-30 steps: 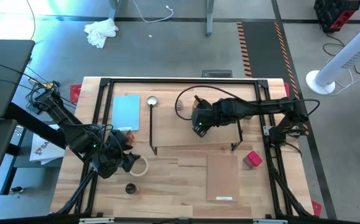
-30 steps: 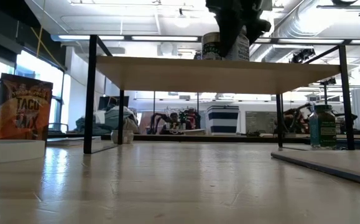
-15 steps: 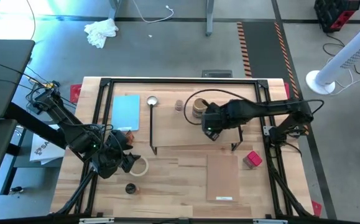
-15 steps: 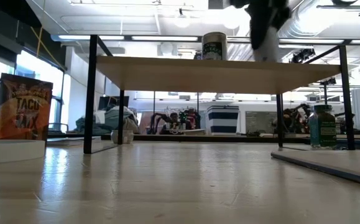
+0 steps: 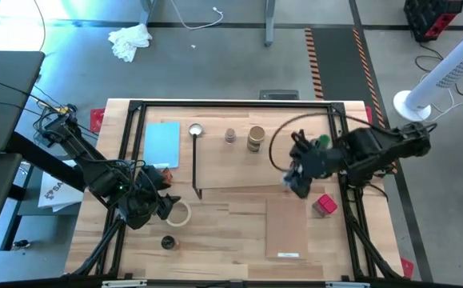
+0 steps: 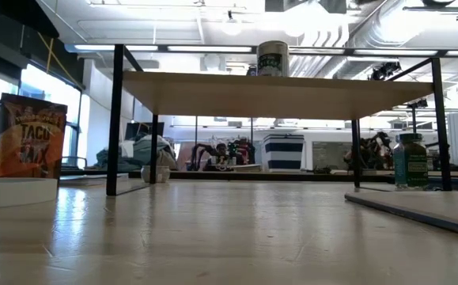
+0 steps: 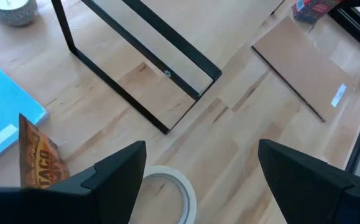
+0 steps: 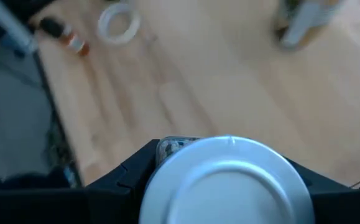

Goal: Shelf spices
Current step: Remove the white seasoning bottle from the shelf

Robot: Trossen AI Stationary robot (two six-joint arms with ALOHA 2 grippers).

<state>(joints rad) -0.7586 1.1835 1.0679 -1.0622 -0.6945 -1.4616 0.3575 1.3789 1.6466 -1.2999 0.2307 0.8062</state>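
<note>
My left gripper [image 5: 169,206] hangs open over the tape ring [image 5: 177,214], near left. My right gripper [image 5: 295,182] clamps a green-capped bottle [image 8: 225,180] at the shelf [image 5: 247,164] right end. Two jars [image 5: 255,138] stand farther back.

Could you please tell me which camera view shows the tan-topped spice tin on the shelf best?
The low view: the tan-topped spice tin stands upright on the shelf, its label side facing the camera. The high view shows its round top and part of its side; neither wrist view shows it clearly.
</note>
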